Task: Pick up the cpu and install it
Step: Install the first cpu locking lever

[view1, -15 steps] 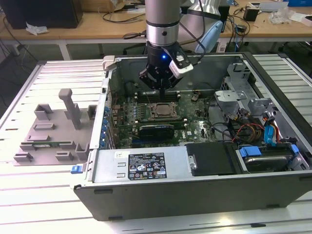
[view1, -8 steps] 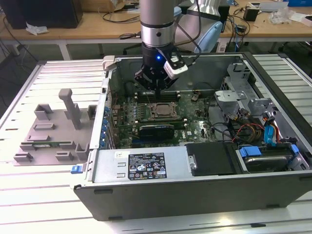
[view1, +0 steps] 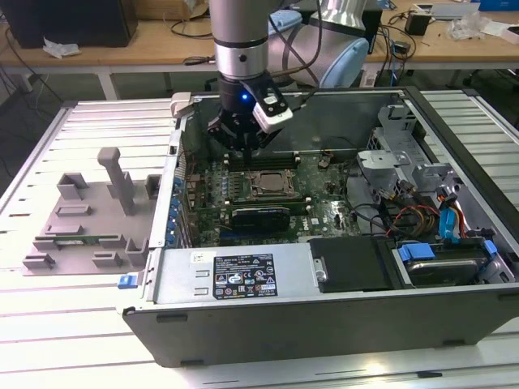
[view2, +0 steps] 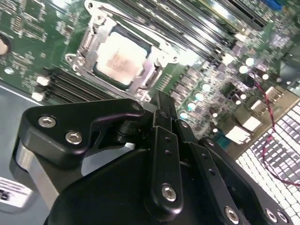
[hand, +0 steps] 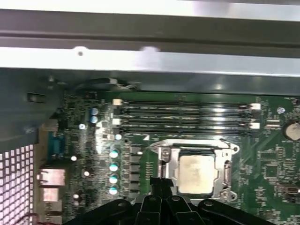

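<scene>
the cpu (hand: 197, 174) sits flat in the motherboard socket (hand: 195, 171) – seated, not held. the gripper (view1: 242, 138) hangs just above the board beside it; its fingers (view2: 164, 136) are pressed together, empty.

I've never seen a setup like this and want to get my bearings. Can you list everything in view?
cpu: one, silver-grey, lying in the motherboard socket.
socket: one, metal frame around the cpu.
motherboard: one, green, inside the case.
memory slots: several, dark, beside the socket.
computer case: one, grey, open on the table.
fixture tray: one, grey, at the exterior view's left.
table: one, ribbed, white.
workbench: one, wooden, behind.
arm: one, grey.
hand: one, black, over the motherboard near the socket.
</scene>
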Available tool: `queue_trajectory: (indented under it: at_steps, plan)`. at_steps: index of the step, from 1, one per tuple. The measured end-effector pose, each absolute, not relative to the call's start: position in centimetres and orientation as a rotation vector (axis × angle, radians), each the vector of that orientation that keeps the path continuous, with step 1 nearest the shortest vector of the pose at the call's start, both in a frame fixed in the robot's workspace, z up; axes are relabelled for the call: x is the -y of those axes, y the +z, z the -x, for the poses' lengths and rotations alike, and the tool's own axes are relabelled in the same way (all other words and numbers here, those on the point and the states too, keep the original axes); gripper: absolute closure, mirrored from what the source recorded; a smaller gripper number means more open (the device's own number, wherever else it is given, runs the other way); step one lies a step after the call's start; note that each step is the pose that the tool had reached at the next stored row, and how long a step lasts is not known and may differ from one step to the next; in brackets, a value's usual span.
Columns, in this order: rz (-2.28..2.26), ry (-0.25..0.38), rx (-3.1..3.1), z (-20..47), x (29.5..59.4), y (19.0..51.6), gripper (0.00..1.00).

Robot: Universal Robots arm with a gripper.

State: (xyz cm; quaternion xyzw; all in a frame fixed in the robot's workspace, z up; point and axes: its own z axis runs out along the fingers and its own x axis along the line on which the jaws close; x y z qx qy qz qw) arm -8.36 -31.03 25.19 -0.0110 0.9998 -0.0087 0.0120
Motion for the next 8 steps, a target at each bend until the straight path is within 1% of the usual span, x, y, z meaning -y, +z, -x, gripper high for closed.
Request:
queue_trajectory:
  at_steps: [6,8]
  plan:
    - [0.034,-0.027,-3.097,10.3,31.0,25.2,0.89]
    - [0.034,0.000,-3.096,10.6,31.0,25.2,0.89]
